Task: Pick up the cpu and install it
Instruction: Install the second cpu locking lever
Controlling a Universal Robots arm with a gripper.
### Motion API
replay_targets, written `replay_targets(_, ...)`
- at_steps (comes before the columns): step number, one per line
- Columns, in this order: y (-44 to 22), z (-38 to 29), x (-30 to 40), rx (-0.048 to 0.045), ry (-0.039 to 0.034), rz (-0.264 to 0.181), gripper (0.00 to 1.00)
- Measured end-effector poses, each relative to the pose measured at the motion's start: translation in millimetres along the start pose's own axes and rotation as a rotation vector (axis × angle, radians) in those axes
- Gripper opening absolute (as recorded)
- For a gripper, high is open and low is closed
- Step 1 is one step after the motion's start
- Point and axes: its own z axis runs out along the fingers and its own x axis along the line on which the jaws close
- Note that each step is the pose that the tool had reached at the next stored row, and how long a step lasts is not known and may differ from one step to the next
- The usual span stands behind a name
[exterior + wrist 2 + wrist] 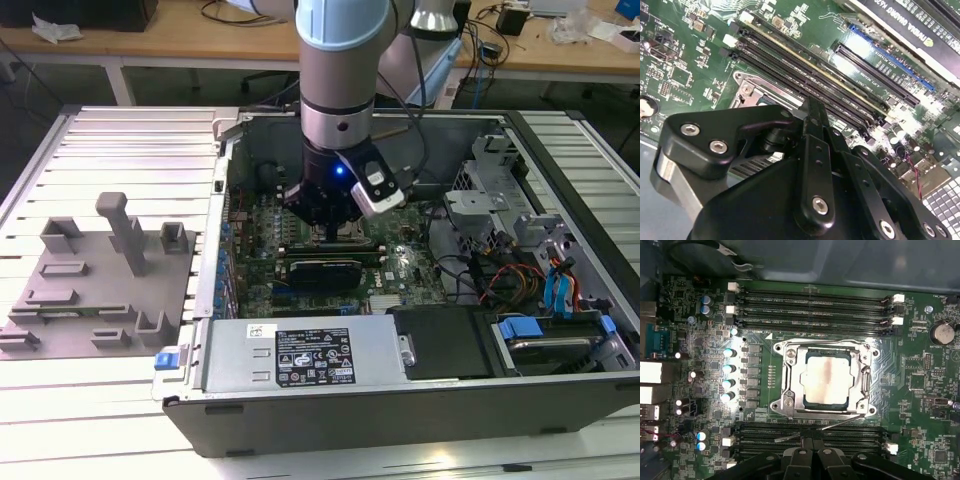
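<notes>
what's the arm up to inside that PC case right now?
The arm has its pincer lowered into the open computer case, right over the motherboard. In the first wrist view the cpu already lies inside the metal-framed socket, between the rows of memory slots, with the pincer's black linkage just beside it. The pincer does not appear to be carrying anything. The grey moulded tray sits outside the case on the exterior view's left.

Open computer case (420,400) on slatted bench (130,130); grey moulded tray (100,285) at the exterior view's left; black card (322,272) and blue-tabbed drive bay (560,335) inside.
</notes>
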Motion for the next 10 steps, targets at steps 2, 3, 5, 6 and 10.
replay_targets(2,-0.7,1.5,0.8,-0.0069,-0.0006,0.001,0.11)
replay_targets(3,-0.7,2.1,2.3,-0.0106,-0.0017,0.001,0.11)
replay_targets(5,-0.7,3.2,4.3,-0.0209,-0.0032,0.001,0.11)
replay_targets(6,-0.8,4.1,4.9,-0.0306,-0.0039,0.001,0.11)
replay_targets(10,-9.4,5.5,8.5,-0.0628,-0.0057,0.003,0.11)
